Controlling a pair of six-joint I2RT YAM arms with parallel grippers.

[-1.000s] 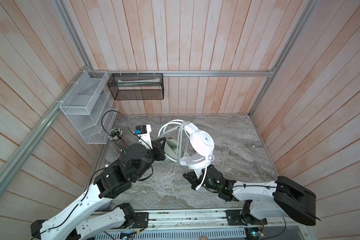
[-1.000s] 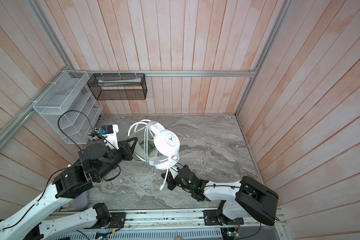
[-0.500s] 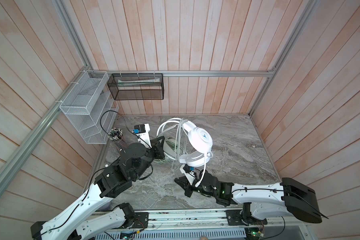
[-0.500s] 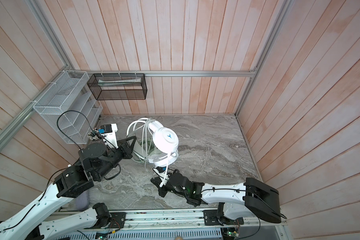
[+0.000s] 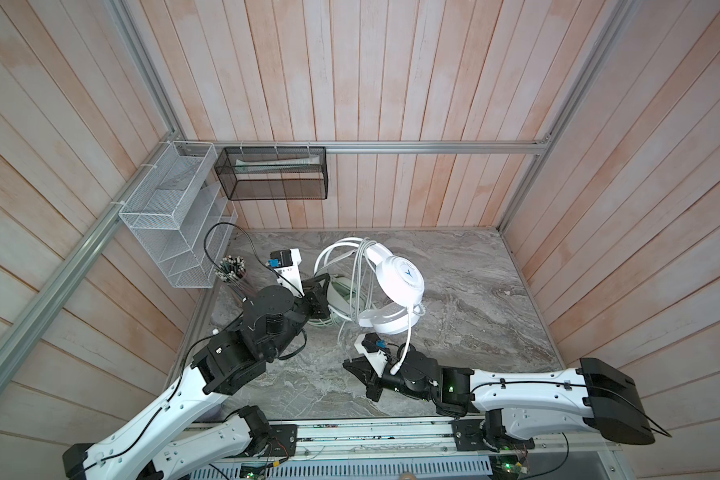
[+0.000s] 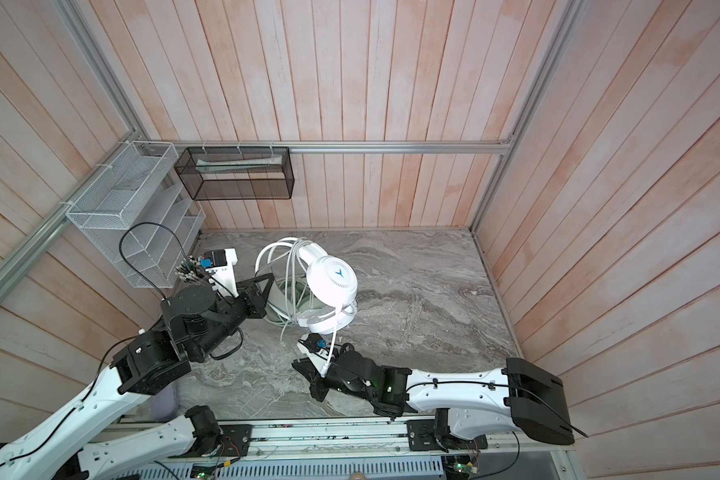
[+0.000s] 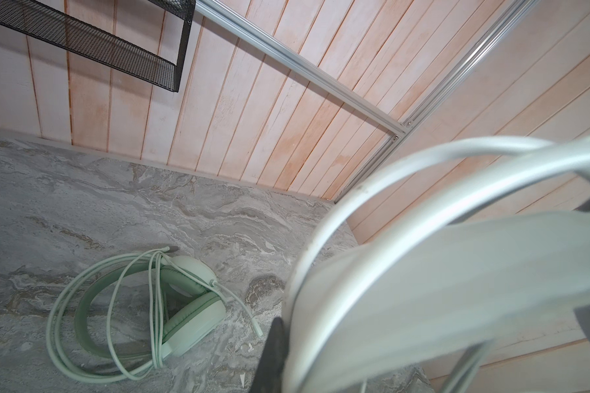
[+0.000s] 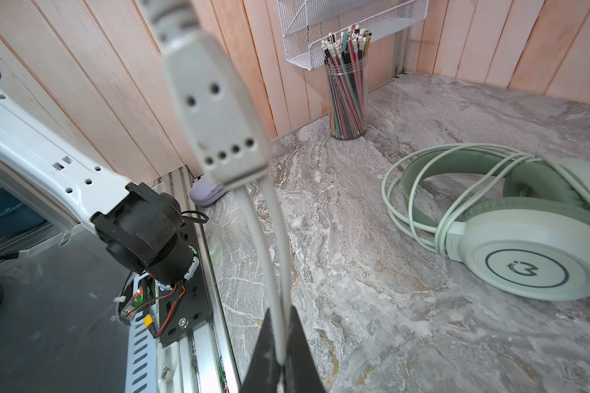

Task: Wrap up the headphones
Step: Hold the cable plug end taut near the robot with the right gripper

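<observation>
Two headsets are in play. The white headset (image 5: 400, 276) (image 6: 331, 278) is glossy hard plastic with round earcups, and one cup's outer face carries a small blue mark. It hangs in the air above the middle of the worktop (image 5: 474, 299). The left claw (image 5: 321, 286) is pressed together on its smooth curved band, which fills the left wrist view (image 7: 457, 272). The mint green headset (image 7: 191, 313) (image 8: 525, 268) lies flat on the grey marbled worktop below the white one. It has matte cups with soft padded rings, a dark ring logo on one outer face, and its thin cable lies in several loose loops over the band. The right claw (image 8: 281, 354) pinches two strands of the white cable (image 8: 269, 245) just below a flat inline box (image 8: 215, 126) pierced by six small round holes. One clear cup of pencils (image 8: 348, 98) stands by the wall. Two mesh holders hang on the plank walls: a white wire rack (image 5: 163, 220) and a black basket (image 5: 273, 178).
</observation>
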